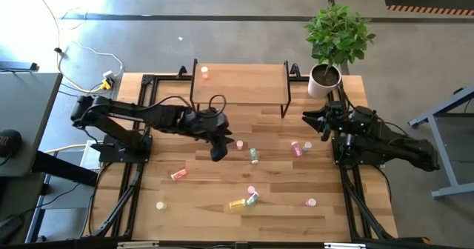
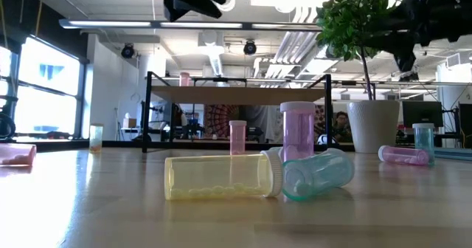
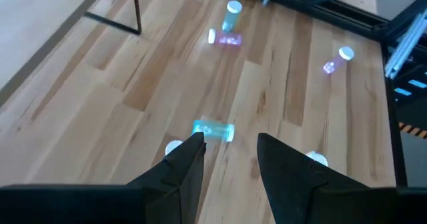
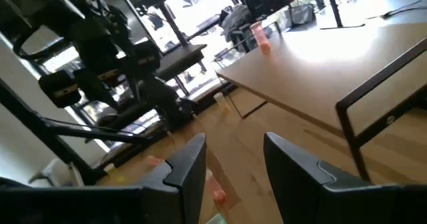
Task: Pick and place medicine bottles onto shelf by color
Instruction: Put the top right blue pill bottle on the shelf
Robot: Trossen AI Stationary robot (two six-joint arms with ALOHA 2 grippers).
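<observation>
The left gripper (image 1: 219,152) hangs over the table's middle, its fingers (image 3: 187,167) apart with nothing between them, above a green bottle (image 3: 214,130) lying flat. The shelf (image 1: 241,82) carries one red-orange bottle (image 1: 204,72) at its left end. The right gripper (image 1: 311,118) waits beside the plant pot (image 1: 324,80), fingers apart and empty.

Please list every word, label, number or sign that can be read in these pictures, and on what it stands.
None can be read. The small cylindrical medicine bottles, such as the yellow one lying on its side, show no readable label. The raised light-wood shelf carries no text.
</observation>
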